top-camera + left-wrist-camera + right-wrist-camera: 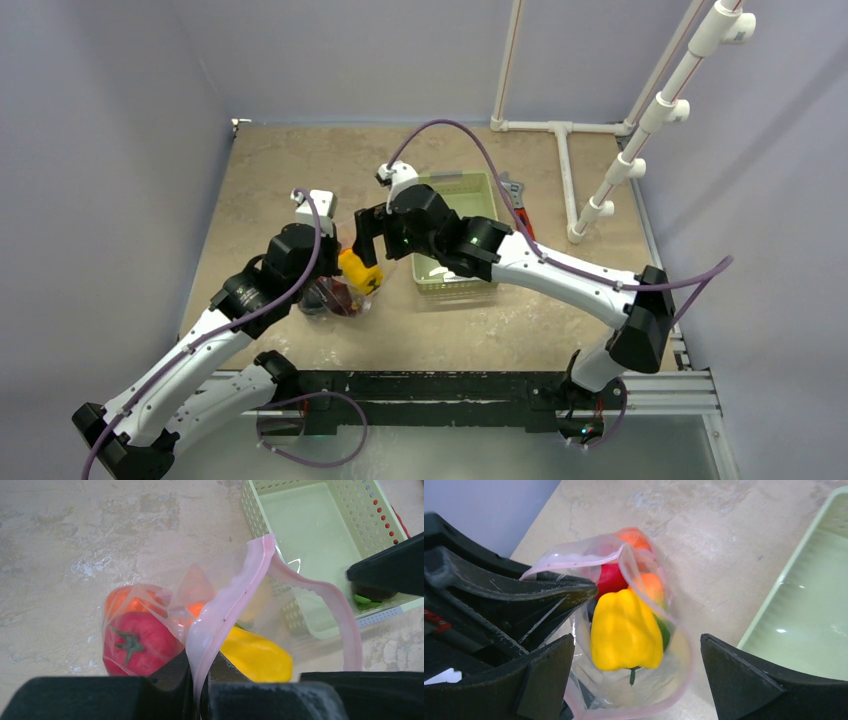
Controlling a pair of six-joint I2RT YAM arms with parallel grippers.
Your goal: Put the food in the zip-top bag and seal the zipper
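Left pincer [200, 682] is clamped on the pink zipper [227, 605] of the zip-top bag [150, 600]. Right pincer [636, 680] gapes wide over the yellow pepper [624, 630] in the bag's mouth.

In the zip-top bag [659, 692]: pepper [624, 630] nearest the mouth, tomato [132, 642] and orange [651, 587] deeper. Just right of the bag: basket [456, 179]. On its zipper [235, 595]: left gripper [200, 680]. Above its mouth: right gripper [636, 639].

I see the clear, crinkly zip-top bag [200, 587] just beside the light green basket [310, 525], its pale pink zipper [230, 605] gaping open, with the yellow pepper [255, 655] inside nearest the basket and the red tomato [135, 642] and orange [117, 600] farther from it.
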